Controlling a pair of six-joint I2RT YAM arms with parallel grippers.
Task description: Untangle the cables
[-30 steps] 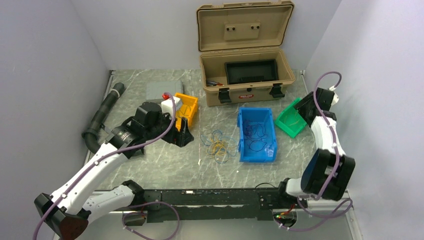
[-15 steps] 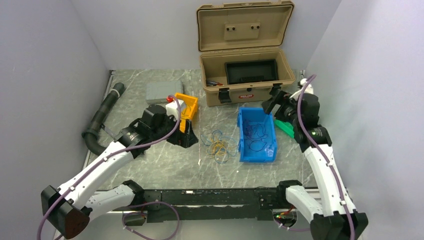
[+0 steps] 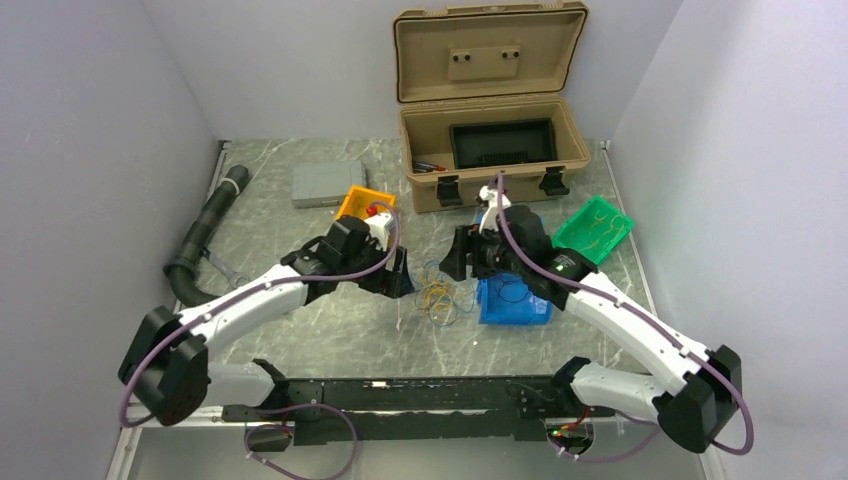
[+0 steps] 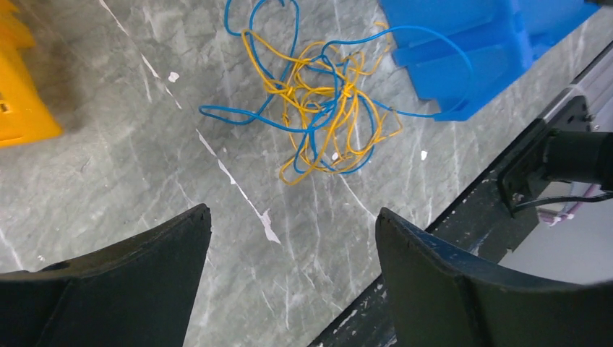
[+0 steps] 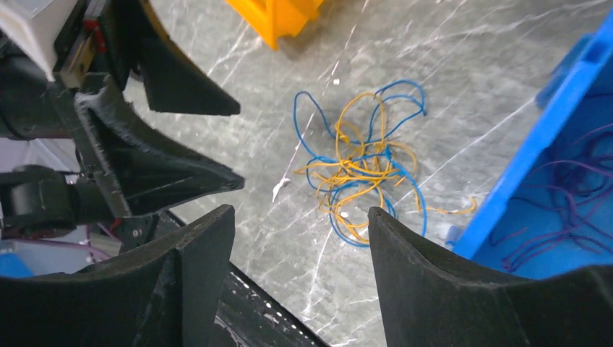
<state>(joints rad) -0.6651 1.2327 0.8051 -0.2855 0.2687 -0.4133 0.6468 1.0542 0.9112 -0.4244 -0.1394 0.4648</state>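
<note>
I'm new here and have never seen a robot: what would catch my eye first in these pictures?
A small tangle of yellow and blue cables lies mid-table beside a blue bin. The left claw and the right claw flank it, both open and holding nothing. Behind stands a tan case, lid up.

Bright, even light; soft shadows.
</note>
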